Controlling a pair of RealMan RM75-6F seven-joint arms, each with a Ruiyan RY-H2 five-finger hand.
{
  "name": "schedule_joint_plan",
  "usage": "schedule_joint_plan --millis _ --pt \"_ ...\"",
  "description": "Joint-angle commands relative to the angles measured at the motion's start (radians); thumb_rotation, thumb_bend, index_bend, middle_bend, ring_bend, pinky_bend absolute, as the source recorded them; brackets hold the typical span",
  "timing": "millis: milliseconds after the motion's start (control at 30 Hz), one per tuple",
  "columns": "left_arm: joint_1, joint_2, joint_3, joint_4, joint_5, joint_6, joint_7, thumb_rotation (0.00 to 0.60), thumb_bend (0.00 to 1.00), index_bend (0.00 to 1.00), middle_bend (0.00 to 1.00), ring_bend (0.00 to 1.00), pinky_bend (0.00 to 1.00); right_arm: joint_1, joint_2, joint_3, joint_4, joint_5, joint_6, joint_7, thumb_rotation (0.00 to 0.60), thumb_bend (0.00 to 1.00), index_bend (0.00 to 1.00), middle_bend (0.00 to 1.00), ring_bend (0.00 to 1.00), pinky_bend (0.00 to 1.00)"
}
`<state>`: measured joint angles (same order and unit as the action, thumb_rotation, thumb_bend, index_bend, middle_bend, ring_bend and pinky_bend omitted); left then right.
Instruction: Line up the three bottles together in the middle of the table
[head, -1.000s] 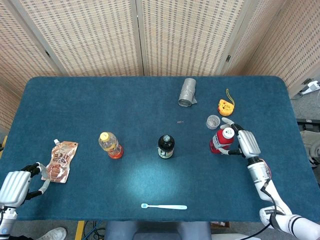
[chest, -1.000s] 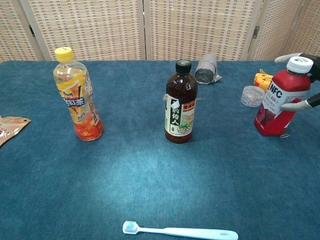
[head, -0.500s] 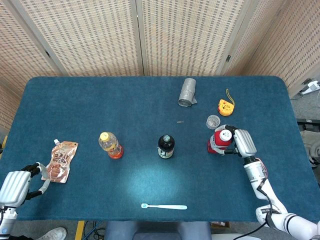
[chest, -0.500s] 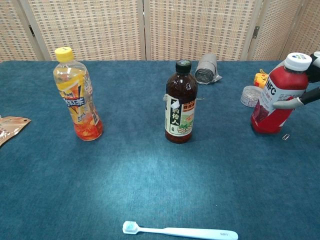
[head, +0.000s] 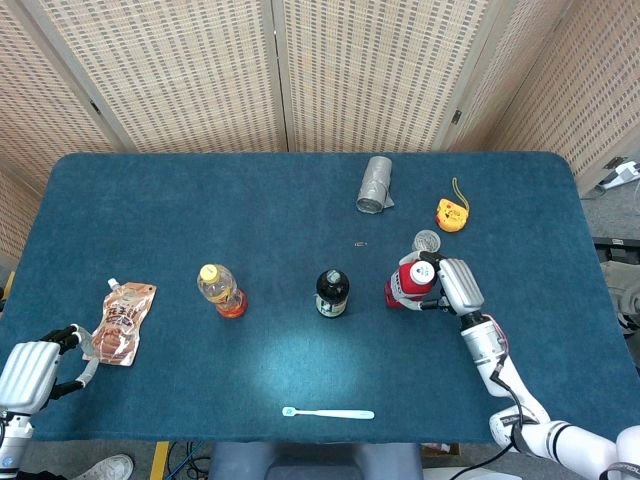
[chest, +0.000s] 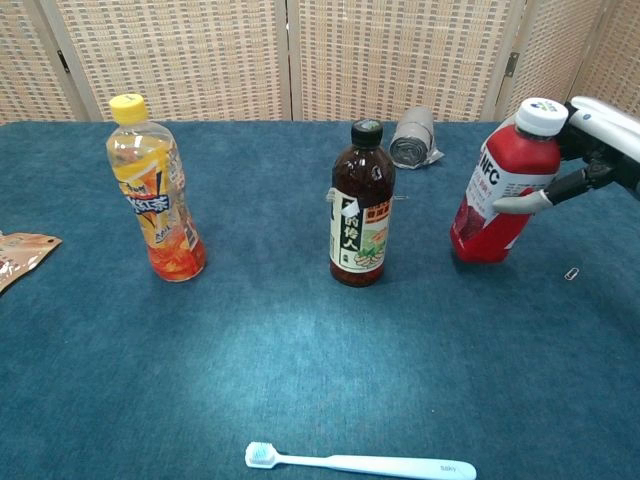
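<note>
My right hand (head: 452, 286) (chest: 590, 160) grips the red juice bottle (head: 404, 284) (chest: 500, 186), which has a white cap and leans slightly to the right. It hangs or rests right of the dark brown bottle (head: 331, 293) (chest: 359, 208), which stands upright mid-table. The orange tea bottle (head: 221, 290) (chest: 155, 194) with a yellow cap stands further left, alone. My left hand (head: 32, 372) rests at the table's front left edge, holding nothing, fingers partly curled; the chest view does not show it.
A blue toothbrush (head: 328, 413) (chest: 360, 463) lies near the front edge. A snack pouch (head: 122, 322) lies by the left hand. A grey roll (head: 375, 184) (chest: 414, 138), a small round tin (head: 426, 241), a yellow tape measure (head: 452, 213) and a paper clip (chest: 572, 273) are on the right side.
My right hand has carried the red bottle leftwards, from near the tin toward the dark bottle. The left hand and the other two bottles have stayed put.
</note>
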<state>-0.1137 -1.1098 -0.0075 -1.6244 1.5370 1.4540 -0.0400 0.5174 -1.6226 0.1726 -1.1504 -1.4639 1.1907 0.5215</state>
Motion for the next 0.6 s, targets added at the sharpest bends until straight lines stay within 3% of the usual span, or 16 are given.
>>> schedule_joint_plan --millis 33,333,433,533,600 --pt "0.001 0.002 -0.001 -0.002 -0.001 0.001 -0.001 0.600 0.32 0.57 0.43 0.45 0.66 0.007 -0.019 -0.003 0.004 -0.001 -0.005 0.002 0.600 0.03 0.45 0.60 0.54 0.65" --pt "0.002 0.010 -0.002 -0.010 -0.008 -0.002 0.003 0.600 0.32 0.57 0.43 0.45 0.66 0.020 -0.072 -0.014 0.043 -0.007 -0.011 0.016 0.600 0.03 0.45 0.59 0.54 0.65" --pt "0.002 0.010 -0.002 -0.011 -0.008 -0.003 0.003 0.600 0.32 0.57 0.43 0.45 0.66 0.022 -0.074 -0.019 0.050 -0.011 -0.013 0.022 0.600 0.03 0.45 0.55 0.53 0.65" --pt "0.001 0.010 -0.002 -0.011 -0.008 -0.003 0.004 0.600 0.32 0.57 0.43 0.45 0.66 0.026 -0.065 -0.028 0.049 -0.020 -0.022 0.036 0.600 0.03 0.34 0.41 0.46 0.64" --pt "0.001 0.010 -0.002 -0.011 -0.007 -0.004 0.006 0.600 0.32 0.57 0.43 0.45 0.66 0.028 -0.055 -0.031 0.043 -0.025 -0.024 0.045 0.600 0.01 0.17 0.30 0.39 0.61"
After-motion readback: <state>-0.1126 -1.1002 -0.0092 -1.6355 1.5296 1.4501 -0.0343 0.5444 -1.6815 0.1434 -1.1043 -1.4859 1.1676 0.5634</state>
